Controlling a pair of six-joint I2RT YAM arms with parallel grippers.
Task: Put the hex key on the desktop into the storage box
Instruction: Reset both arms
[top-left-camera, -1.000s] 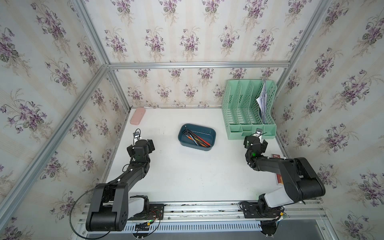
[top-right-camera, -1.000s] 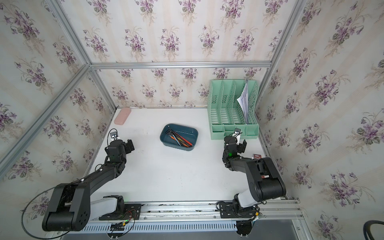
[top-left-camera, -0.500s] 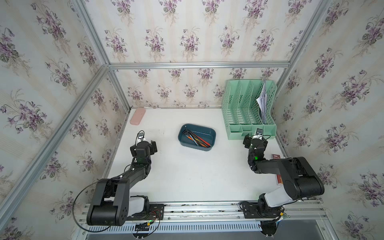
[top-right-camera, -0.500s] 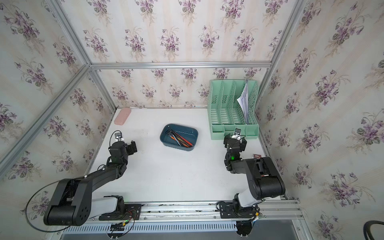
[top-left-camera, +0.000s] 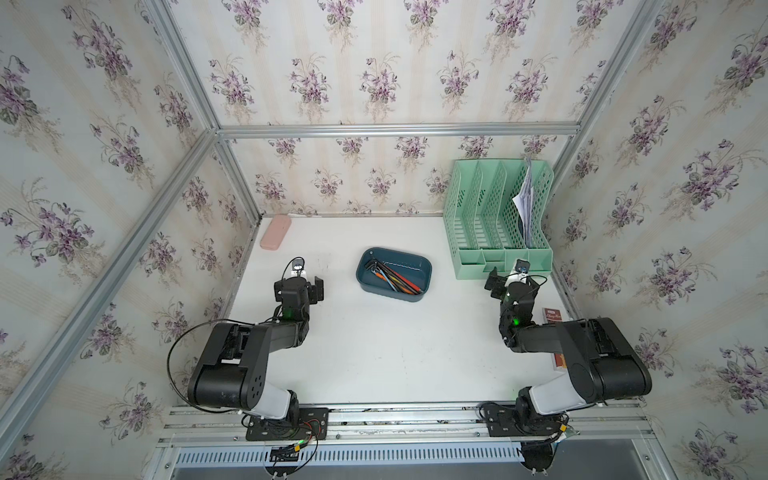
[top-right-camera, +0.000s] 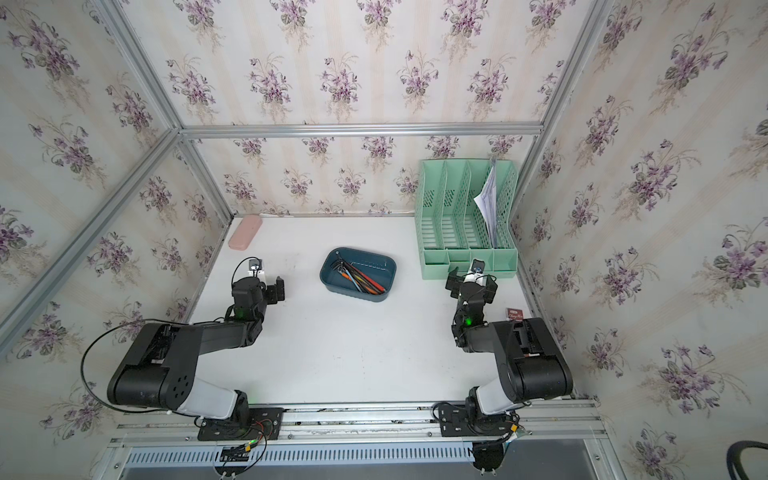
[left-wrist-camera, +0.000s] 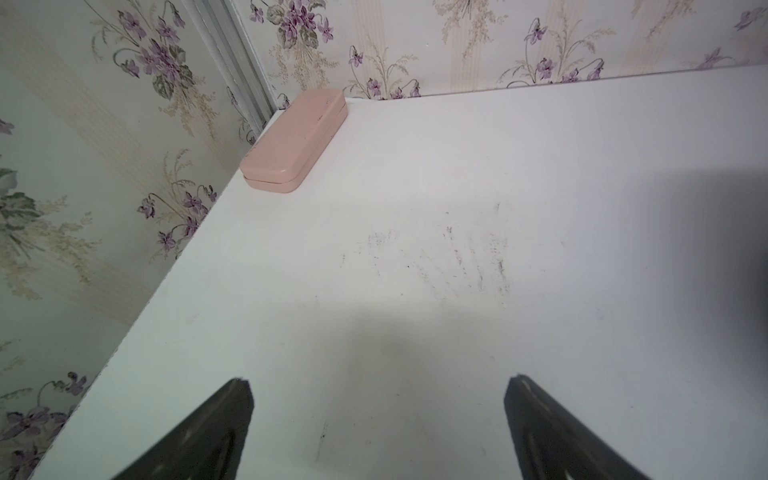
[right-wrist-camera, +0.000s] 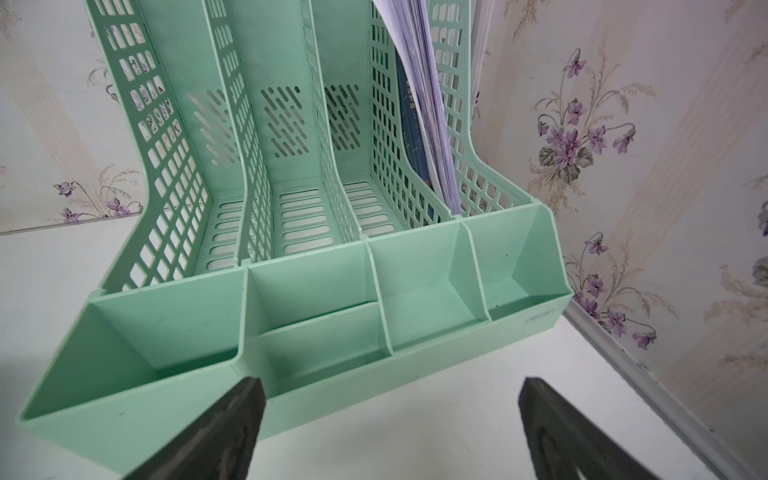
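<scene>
Left arm (top-left-camera: 270, 332) folded — hex key (top-left-camera: 377, 268) diagonal

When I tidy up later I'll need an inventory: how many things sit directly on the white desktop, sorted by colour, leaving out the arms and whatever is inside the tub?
Pink: 1, the case
Teal-blue: 1, the storage box
Mint green: 1, the file rack
Dark red: 1, a flat packet, partly hidden
Total: 4
</scene>
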